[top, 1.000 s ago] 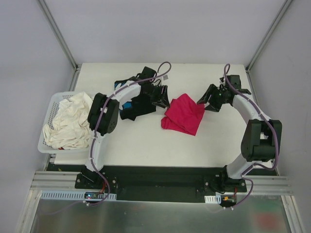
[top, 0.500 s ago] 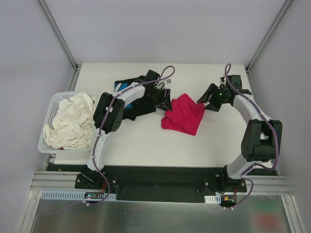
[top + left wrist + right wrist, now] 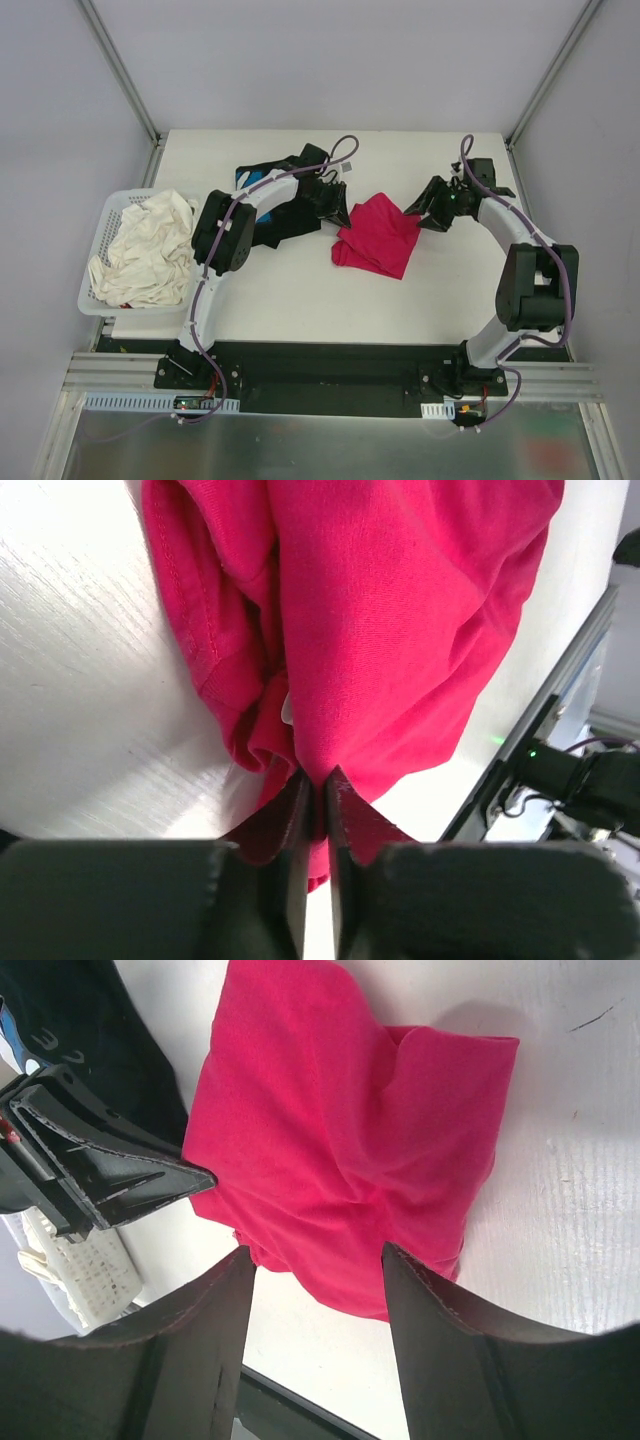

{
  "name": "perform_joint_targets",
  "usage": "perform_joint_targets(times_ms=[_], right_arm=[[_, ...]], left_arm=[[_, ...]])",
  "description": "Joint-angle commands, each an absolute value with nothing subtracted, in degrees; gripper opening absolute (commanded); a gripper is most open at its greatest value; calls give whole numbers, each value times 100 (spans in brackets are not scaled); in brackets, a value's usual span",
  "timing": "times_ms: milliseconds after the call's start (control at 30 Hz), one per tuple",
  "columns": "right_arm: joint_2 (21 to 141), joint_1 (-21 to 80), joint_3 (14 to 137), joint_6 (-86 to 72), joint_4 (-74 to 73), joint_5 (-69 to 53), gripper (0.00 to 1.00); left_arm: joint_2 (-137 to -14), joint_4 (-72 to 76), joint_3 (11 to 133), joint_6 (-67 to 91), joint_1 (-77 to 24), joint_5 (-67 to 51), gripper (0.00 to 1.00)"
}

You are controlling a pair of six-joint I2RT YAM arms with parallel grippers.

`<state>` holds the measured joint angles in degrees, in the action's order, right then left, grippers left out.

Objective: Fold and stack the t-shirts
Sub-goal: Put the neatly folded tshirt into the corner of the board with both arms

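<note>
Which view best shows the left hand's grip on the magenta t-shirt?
Left wrist: the left hand pinches a fold of the magenta t-shirt up close. Top external shows them small, the pinch hidden; right wrist shows only that hand's outside.

Tabletop (image 3: 300, 300) free before magenta t-shirt (image 3: 378, 240); basket (image 3: 102, 230) walls left.

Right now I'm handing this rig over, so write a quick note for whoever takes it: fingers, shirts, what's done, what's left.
Fingers: the left gripper is shut on an edge of the magenta-red t-shirt. The right gripper is open at the shirt's opposite side, gripping nothing.
Shirts: the magenta-red t-shirt lies bunched mid-table. The black t-shirt lies folded to its left, beside the left arm.
Done: the black t-shirt is folded; nothing stacked.
Left: spread and fold the magenta-red t-shirt, then stack both.
</note>
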<state>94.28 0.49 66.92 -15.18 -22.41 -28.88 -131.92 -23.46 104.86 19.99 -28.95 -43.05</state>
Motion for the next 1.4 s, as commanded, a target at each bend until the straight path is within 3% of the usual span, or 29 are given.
perform_joint_targets(times_ms=[0, 533, 1367], right_arm=[[9448, 17, 6680, -1608, -2083, -3032, 57], [9755, 18, 6592, -1837, -1644, -3181, 57], [10433, 167, 6539, -1881, -1134, -3270, 57]], left_arm=[[-12999, -2435, 10485, 2013, -2962, -4298, 1], [-12867, -2435, 10494, 2180, -2971, -4193, 0], [-11479, -2804, 10178, 2478, -3023, -3894, 0]])
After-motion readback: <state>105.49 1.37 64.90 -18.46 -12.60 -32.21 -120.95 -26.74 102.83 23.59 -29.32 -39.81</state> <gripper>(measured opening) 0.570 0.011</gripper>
